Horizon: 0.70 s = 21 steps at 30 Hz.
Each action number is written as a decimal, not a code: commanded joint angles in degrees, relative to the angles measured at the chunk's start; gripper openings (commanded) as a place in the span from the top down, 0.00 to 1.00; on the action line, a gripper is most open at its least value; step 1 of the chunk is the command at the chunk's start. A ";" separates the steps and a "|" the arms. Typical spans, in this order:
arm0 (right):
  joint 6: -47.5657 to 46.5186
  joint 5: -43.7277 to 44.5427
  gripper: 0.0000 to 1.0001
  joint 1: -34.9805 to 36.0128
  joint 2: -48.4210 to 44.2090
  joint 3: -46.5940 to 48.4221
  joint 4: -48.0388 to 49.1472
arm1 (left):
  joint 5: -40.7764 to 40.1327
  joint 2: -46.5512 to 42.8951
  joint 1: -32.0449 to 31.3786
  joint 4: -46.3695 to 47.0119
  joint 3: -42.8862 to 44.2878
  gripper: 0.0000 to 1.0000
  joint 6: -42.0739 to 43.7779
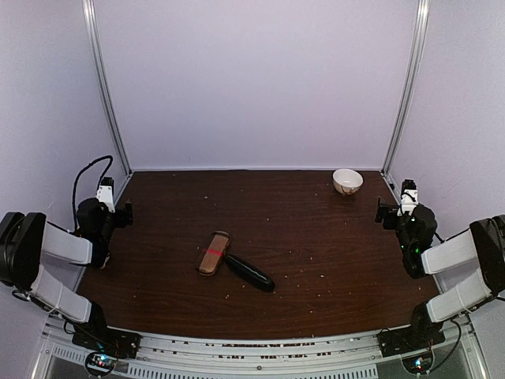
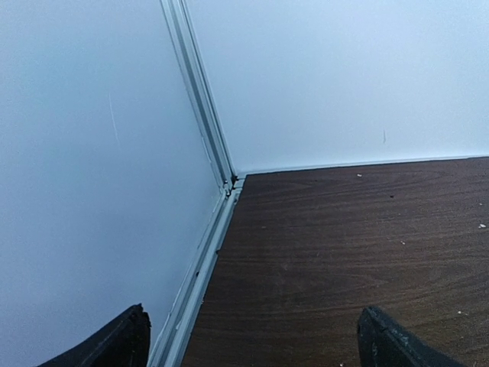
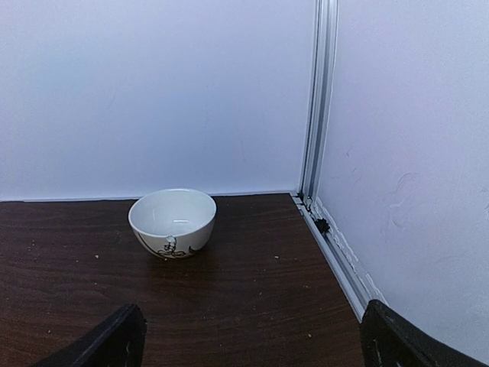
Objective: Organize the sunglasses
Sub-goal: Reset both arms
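No sunglasses show in any view. A brown wooden case with a red mark and a black oblong case lie touching on the middle of the dark wooden table. My left gripper hangs at the table's left edge, open and empty; in the left wrist view its fingertips stand wide apart over bare table near the back left corner. My right gripper hangs at the right edge, open and empty; in the right wrist view it faces the back right corner.
A white bowl with a dark pattern stands at the back right, and it also shows in the right wrist view. White walls with aluminium corner posts close the table on three sides. Crumbs dot the surface.
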 commanded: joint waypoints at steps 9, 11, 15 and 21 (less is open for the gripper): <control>0.33 -0.34 0.00 -0.40 0.01 0.73 0.03 | 0.90 0.46 0.07 4.80 -1.11 0.02 0.13; 0.30 -0.35 0.00 -0.40 0.05 0.76 0.03 | 0.97 0.48 0.09 4.86 -1.12 0.02 0.13; 0.29 -0.45 0.00 -0.40 0.18 0.88 -0.27 | 1.18 0.46 0.11 4.75 -1.05 0.02 0.04; 0.38 -0.45 0.00 -0.40 0.14 0.89 -0.39 | 1.21 0.48 0.09 4.77 -1.05 0.02 0.02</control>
